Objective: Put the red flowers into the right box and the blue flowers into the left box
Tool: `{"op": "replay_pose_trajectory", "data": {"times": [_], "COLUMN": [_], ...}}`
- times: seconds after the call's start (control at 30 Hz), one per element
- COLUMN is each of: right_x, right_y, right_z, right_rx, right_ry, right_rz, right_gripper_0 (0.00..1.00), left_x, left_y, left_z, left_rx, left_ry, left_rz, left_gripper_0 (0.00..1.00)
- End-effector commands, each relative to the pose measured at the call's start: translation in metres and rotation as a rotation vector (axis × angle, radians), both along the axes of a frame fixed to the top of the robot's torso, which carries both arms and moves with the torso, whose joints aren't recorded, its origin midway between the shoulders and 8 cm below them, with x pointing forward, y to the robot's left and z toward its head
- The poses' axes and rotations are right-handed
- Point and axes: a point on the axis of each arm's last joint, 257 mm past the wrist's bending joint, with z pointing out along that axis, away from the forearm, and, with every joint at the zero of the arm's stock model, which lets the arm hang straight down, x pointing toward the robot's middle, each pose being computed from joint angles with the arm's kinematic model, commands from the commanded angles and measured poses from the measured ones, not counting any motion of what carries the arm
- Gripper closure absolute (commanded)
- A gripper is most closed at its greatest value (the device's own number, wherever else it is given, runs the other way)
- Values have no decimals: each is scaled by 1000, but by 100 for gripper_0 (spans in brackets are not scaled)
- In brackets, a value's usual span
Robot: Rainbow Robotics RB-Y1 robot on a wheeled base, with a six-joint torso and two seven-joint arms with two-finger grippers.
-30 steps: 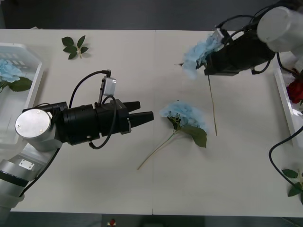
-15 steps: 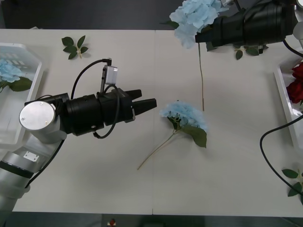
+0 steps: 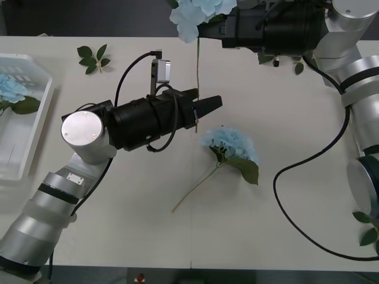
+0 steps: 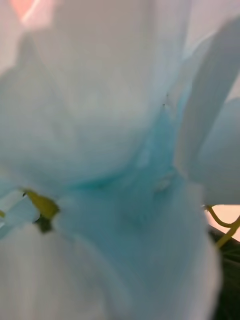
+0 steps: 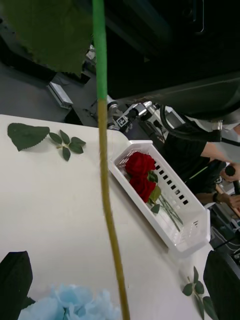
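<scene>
My right gripper (image 3: pixel 206 27) is at the table's far edge, shut on a blue flower (image 3: pixel 192 12) whose pale petals (image 4: pixel 110 150) press against the right wrist camera. Its long stem (image 3: pixel 197 77) hangs straight down. My left gripper (image 3: pixel 206 102) is open at the lower part of that stem (image 5: pixel 105 190), which runs between its black fingers (image 5: pixel 15 280). A second blue flower (image 3: pixel 230 145) lies on the table a little nearer. The left box (image 3: pixel 37 118) holds another blue flower (image 3: pixel 9 89). The right box (image 5: pixel 170 225) holds red flowers (image 5: pixel 140 172).
Loose green leaf sprigs lie at the far left (image 3: pixel 93 58), under the right arm (image 3: pixel 299 66) and at the near right (image 3: pixel 370 228). A black cable (image 3: pixel 308 165) loops over the right side of the table.
My right arm has carried the blue flower left and higher. My left gripper has swung right and forward until its open fingers reach the hanging stem.
</scene>
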Motion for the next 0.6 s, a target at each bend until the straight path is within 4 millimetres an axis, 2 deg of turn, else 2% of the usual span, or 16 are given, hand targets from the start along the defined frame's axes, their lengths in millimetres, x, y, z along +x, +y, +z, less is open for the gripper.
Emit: {"op": "replay_pose_trajectory", "data": {"times": [0.03,0.07,0.1,0.13,0.17,0.6], "right_x": [4,4,4,4,4,0], "right_y": [17,18,20,22,23,27], "right_z": [36,37,37,38,39,34], "right_rx": [33,39,42,48,49,63], "right_ry": [-86,-86,-84,-83,-84,-62], "right_rz": [0,-2,-4,-3,-2,9], "right_gripper_0": [100,100,100,100,100,100], "left_x": [8,9,10,11,11,13], "left_y": [-8,-9,-8,-7,-8,-4], "left_z": [25,27,28,28,28,27], "left_rx": [-15,-20,-23,-23,-22,-23], "left_ry": [-60,-60,-63,-63,-63,-54], "left_rz": [8,11,17,21,19,25], "left_gripper_0": [19,39,67,90,99,100]}}
